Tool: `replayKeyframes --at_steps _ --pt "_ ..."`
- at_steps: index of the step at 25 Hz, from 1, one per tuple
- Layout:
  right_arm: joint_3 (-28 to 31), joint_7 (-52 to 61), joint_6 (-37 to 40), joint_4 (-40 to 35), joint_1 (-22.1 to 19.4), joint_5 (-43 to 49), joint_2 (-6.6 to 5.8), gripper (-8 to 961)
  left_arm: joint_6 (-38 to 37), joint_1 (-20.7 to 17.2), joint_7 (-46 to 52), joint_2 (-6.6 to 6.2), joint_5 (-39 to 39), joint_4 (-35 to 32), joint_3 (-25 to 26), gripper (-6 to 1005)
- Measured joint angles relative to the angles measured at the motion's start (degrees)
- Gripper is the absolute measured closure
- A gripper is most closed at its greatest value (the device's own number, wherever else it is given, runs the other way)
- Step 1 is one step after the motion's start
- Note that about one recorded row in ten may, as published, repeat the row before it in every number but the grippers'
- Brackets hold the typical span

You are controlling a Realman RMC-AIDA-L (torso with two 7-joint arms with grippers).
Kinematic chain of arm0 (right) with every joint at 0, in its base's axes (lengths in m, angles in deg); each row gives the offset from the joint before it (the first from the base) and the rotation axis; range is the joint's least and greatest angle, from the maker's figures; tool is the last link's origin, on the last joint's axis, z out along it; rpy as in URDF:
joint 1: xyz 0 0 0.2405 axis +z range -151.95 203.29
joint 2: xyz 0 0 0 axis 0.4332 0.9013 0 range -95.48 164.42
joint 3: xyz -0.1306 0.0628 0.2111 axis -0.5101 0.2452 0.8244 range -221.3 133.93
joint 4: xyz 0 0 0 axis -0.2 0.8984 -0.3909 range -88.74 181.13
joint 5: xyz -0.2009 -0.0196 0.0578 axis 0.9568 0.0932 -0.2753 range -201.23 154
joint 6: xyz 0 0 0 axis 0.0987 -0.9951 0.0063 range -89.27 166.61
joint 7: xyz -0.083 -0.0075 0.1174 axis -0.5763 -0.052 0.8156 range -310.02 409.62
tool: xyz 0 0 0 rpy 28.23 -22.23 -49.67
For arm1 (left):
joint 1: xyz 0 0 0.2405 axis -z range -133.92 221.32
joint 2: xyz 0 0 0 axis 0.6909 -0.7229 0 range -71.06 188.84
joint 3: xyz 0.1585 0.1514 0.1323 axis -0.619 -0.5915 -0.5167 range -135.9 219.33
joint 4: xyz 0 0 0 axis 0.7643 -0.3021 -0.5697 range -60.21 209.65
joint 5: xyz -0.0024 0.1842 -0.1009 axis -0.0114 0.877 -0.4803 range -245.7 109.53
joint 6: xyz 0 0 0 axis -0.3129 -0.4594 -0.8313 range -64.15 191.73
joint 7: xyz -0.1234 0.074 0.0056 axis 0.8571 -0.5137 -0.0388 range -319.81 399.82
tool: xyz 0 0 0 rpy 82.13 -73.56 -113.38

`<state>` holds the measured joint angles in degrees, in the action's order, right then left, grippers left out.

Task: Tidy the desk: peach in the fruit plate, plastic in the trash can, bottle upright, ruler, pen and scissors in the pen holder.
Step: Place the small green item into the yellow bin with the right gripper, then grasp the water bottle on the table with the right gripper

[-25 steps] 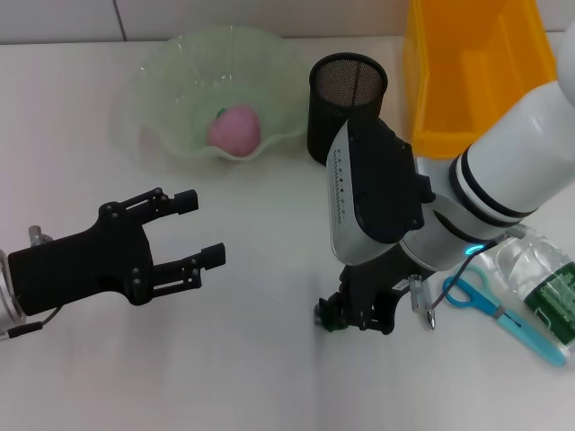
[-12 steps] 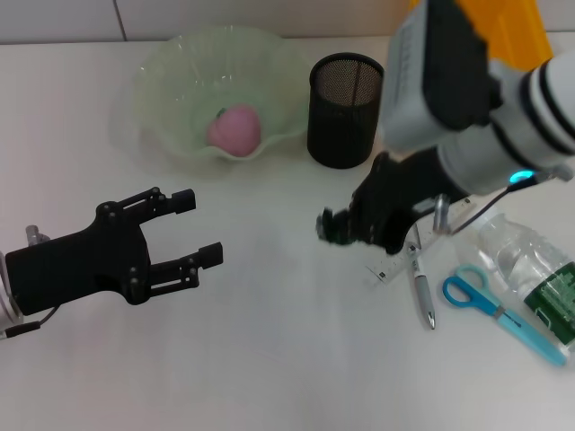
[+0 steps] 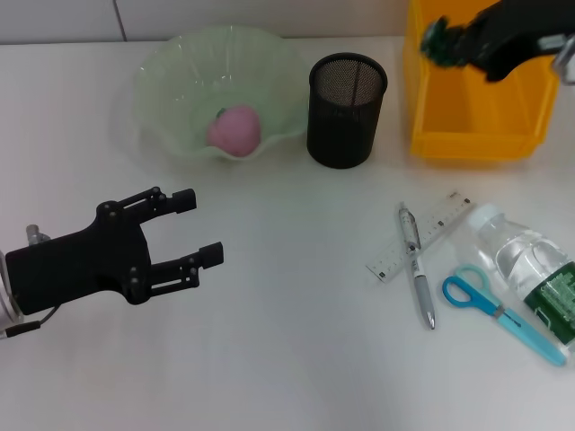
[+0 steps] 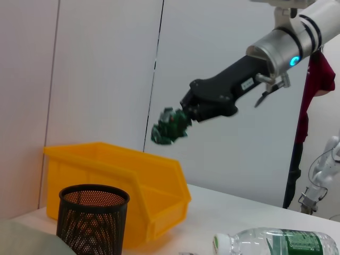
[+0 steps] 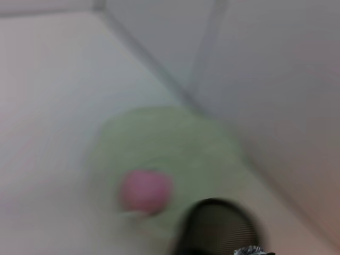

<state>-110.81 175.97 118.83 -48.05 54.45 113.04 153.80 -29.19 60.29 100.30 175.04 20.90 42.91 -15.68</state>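
Your right gripper (image 3: 446, 42) is clutching the crumpled plastic (image 3: 439, 39) above the yellow bin (image 3: 474, 135) while your left gripper (image 3: 193, 230) is hovering open.

White desk (image 3: 287, 359) carries pale green fruit plate (image 3: 166, 85) at back, black mesh pen holder (image 3: 346, 112) just beside it, yellow trash can (image 3: 476, 117) farther right. Nearer front right: ruler (image 3: 442, 222) and pen (image 3: 415, 265) touching, crossed; blue scissors (image 3: 499, 312) beside; plastic bottle (image 3: 530, 269) lying on side at edge.
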Motion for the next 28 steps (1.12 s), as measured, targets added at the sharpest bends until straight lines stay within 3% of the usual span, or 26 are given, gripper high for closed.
replayKeyframes --at_steps 6,10,16,20,28 --pt "6.0 -0.6 -8.6 4.4 -0.9 1.8 -0.09 948 0.0 0.2 0.0 0.03 0.0 0.0 0.0 196" --pt "6.1 -0.6 -13.1 8.9 -0.7 2.5 -0.13 949 0.0 0.4 0.0 0.17 0.1 -0.1 0.0 196" --pt "5.8 -0.9 -20.4 22.3 2.7 2.7 -0.27 937 0.0 0.6 0.0 0.22 0.1 -0.2 0.0 196" --pt "5.9 -1.0 -20.9 24.9 3.6 2.8 -0.29 889 0.0 0.6 0.0 0.3 0.1 -0.2 0.0 196" --pt "7.3 0.4 -18.4 23.9 4.1 3.5 -0.33 562 0.0 0.5 0.0 0.3 0.1 -0.2 0.0 197"
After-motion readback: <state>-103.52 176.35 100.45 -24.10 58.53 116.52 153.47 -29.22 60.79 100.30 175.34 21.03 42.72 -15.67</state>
